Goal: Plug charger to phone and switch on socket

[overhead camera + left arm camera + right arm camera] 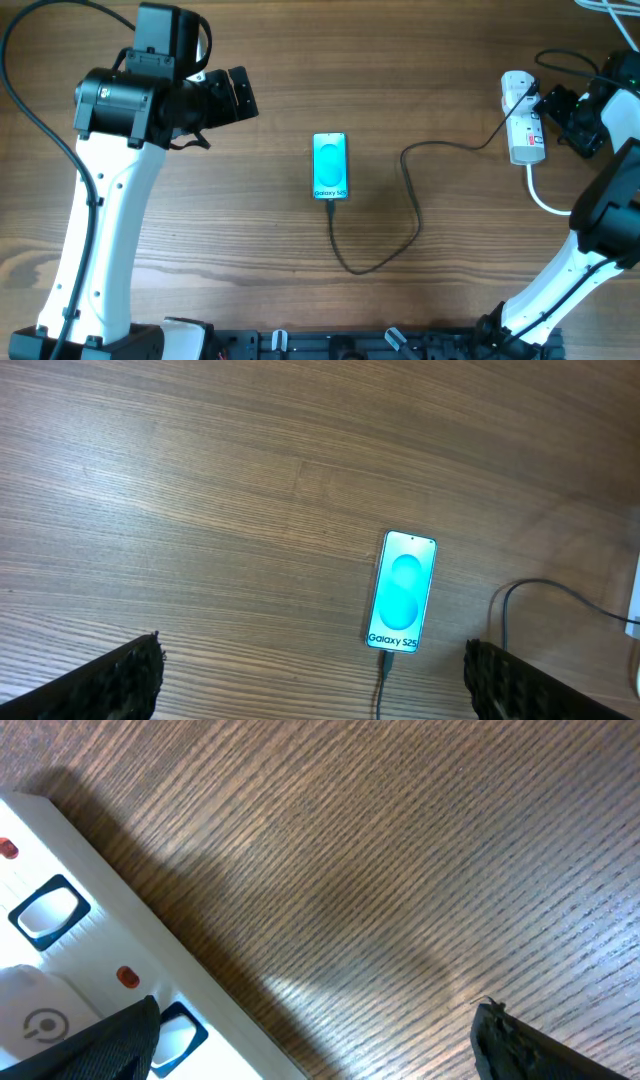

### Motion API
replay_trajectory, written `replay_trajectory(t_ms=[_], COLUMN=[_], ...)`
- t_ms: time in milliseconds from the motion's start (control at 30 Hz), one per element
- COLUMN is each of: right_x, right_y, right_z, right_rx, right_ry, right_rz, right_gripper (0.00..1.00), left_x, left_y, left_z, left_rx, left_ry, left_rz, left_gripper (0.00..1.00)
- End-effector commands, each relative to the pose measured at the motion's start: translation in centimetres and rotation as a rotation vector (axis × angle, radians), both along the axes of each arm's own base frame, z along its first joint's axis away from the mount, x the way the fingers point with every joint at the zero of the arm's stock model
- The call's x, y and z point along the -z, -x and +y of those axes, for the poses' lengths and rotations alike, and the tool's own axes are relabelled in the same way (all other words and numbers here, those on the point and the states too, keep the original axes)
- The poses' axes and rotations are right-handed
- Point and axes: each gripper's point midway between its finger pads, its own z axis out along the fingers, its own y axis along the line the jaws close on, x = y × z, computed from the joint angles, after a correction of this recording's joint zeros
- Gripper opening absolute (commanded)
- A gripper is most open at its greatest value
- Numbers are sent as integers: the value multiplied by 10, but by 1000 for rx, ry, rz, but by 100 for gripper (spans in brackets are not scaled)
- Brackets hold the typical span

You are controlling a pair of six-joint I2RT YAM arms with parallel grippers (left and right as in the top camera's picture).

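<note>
The phone (330, 167) lies in the middle of the table, cyan screen up, text end toward the front. The thin black charger cable (412, 205) is plugged into its near end and curls right to the white socket strip (522, 118) at the far right. The phone also shows in the left wrist view (402, 590), with the cable (382, 685) at its base. My left gripper (236, 95) is open and empty, raised to the phone's left. My right gripper (560, 112) is open beside the strip; in the right wrist view its left finger overlaps a rocker switch (172, 1032) on the socket (90, 960).
A thick white cord (543, 195) runs from the strip toward the front right. Red indicator marks (126, 977) sit beside the switches. My right arm's base stands at the front right.
</note>
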Motion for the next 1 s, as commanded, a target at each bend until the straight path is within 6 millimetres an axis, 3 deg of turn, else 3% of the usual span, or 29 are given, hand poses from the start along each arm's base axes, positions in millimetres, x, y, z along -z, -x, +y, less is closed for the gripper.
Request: replay_trajectory(t_ms=[0, 667, 833, 967], right_x=[20, 16, -11, -56], right_y=[12, 12, 21, 31], right_z=[21, 32, 22, 16], right_rx=[-53, -55, 46, 96], right_ry=[-68, -135, -146, -131], right_rz=[68, 50, 31, -18], right_gripper=[100, 100, 100, 100], left_x=[-2, -2, -2, -2], left_y=[0, 0, 0, 0], left_z=[2, 2, 2, 2], left_rx=[-18, -18, -18, -18], left_ry=[-7, -7, -7, -7], left_rz=[-7, -7, -7, -7], left_gripper=[100, 100, 100, 100])
